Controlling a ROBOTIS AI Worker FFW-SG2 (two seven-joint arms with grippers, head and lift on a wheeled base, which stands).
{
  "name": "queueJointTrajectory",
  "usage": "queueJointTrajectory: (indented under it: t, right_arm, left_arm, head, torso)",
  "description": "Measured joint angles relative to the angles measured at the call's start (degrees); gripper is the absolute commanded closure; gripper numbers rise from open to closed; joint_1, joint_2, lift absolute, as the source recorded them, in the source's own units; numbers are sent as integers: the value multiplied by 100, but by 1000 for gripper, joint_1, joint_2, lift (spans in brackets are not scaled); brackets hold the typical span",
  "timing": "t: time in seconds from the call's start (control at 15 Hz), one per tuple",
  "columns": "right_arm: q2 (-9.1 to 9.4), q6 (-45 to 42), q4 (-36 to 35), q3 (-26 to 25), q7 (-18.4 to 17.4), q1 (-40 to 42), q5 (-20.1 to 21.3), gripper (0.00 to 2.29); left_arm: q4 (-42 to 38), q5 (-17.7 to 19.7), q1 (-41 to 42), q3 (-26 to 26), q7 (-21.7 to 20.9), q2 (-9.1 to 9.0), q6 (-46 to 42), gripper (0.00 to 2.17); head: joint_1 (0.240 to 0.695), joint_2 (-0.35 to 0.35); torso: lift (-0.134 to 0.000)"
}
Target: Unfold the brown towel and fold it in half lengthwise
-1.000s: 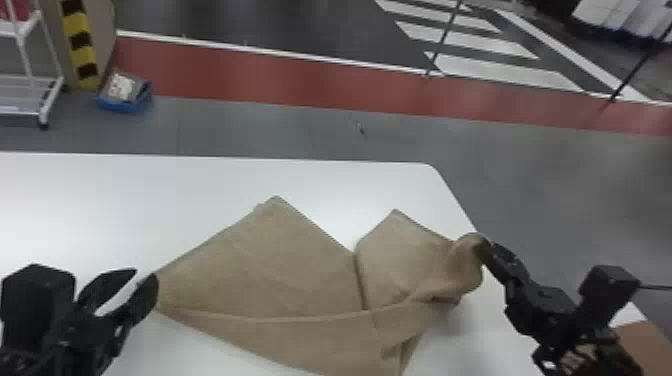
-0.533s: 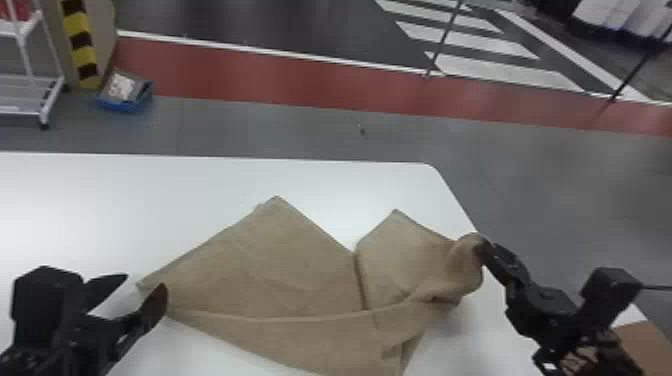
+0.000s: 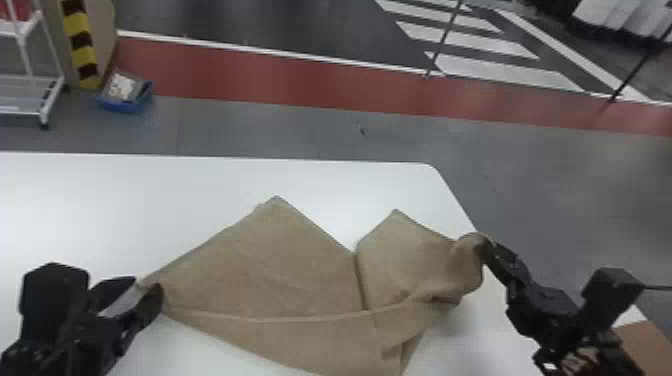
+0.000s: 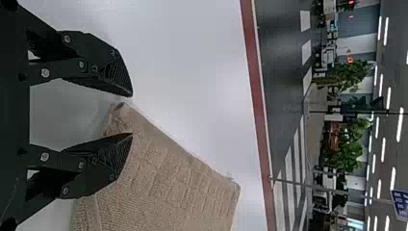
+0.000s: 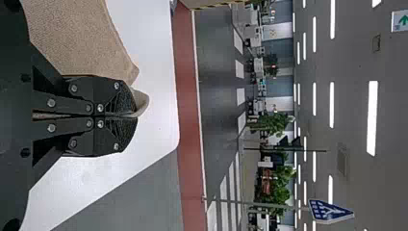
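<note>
Right hand (image 3: 489, 246) clamps the brown towel (image 3: 280, 260) — left hand (image 3: 146, 285), fingers apart, is at one corner.

Count: towel (image 3: 260, 280) ×1, between left fingers (image 3: 146, 284) and right fingers (image 3: 489, 246); tabletop (image 3: 150, 200) ×1, under towel; rack (image 3: 25, 95) ×1, blue bin (image 3: 122, 106) ×1, both beyond left fingers. Fingers: 2 left, 2 right, total 4.

text: none legible | blue sign (image 5: 331, 212) on pole (image 5: 250, 203): white markings | green-arrow sign (image 5: 400, 20) overhead
</note>
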Motion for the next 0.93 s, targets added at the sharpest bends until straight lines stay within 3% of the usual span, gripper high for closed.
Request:
queueJointTrajectory:
  t: [0.07, 0.13, 0.2, 0.27, 0.6, 0.93]
  right_arm:
    - [0, -8, 1, -3, 0, 0, -1, 1666]
    - [0, -15, 2, -5, 0, -1, -2, 1666]
    - [0, -20, 6, -6, 0, -5, -2, 1666]
    - [0, -25, 10, -6, 0, -8, -2, 1666]
    - [-19, -69, -62, 7, 71, 44, -21, 1666]
    - [-291, 484, -674, -295, 67, 323, -138, 1666]
  left_arm:
    - [1, 0, -1, 0, -7, -1, 12, 981]
    - [0, 0, -1, 0, -3, -1, 16, 1015]
    - [-5, 1, 7, -1, 15, -2, 18, 1376]
    - [-33, 1, 31, -1, 22, -2, 13, 1436]
    - [-504, 100, 277, 117, 38, 23, -43, 1514]
    - [-2006, 592, 687, 744, 756, 139, 252, 1517]
  head:
    - [695, -350]
    - [695, -350]
    - [695, -350]
    - [695, -350]
    - [695, -350]
    - [695, -350]
  torso:
    - [-125]
    - [-125]
    - [-125]
    - [-125]
    - [-125]
    - [-125]
